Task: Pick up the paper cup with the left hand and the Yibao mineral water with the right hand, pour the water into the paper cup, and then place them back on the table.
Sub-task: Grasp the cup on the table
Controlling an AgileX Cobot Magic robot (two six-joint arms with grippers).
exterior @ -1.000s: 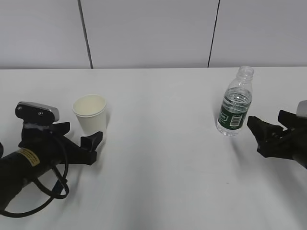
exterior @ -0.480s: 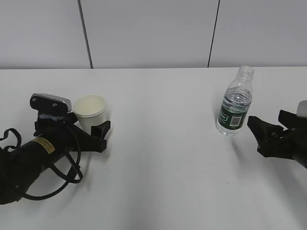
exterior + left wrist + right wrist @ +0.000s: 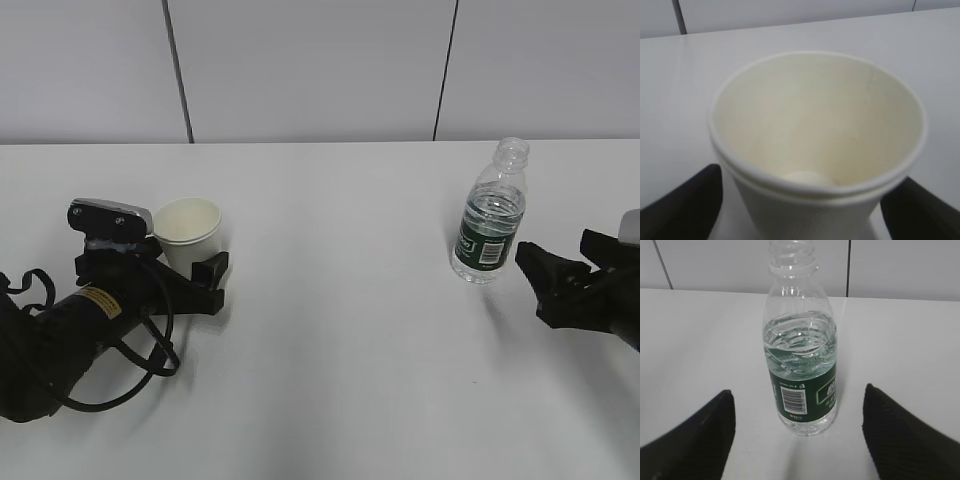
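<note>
Left wrist view shows the paper cup [image 3: 817, 145] upright between the spread fingers of the left hand [image 3: 805, 210], which flank its lower wall, contact unclear. Exterior view adds what that hides: the Yibao mineral water [image 3: 490, 213] stands upright well right of the cup on the tabletop [image 3: 340, 330], just ahead of the right hand [image 3: 545, 275], whose gripper is also spread and short of the bottle.

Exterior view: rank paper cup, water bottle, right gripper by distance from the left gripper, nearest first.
1. paper cup: between the fingers of the left gripper, table's left side.
2. Yibao mineral water: upright, far across on the right.
3. right gripper: just past the bottle, at the right edge.
</note>
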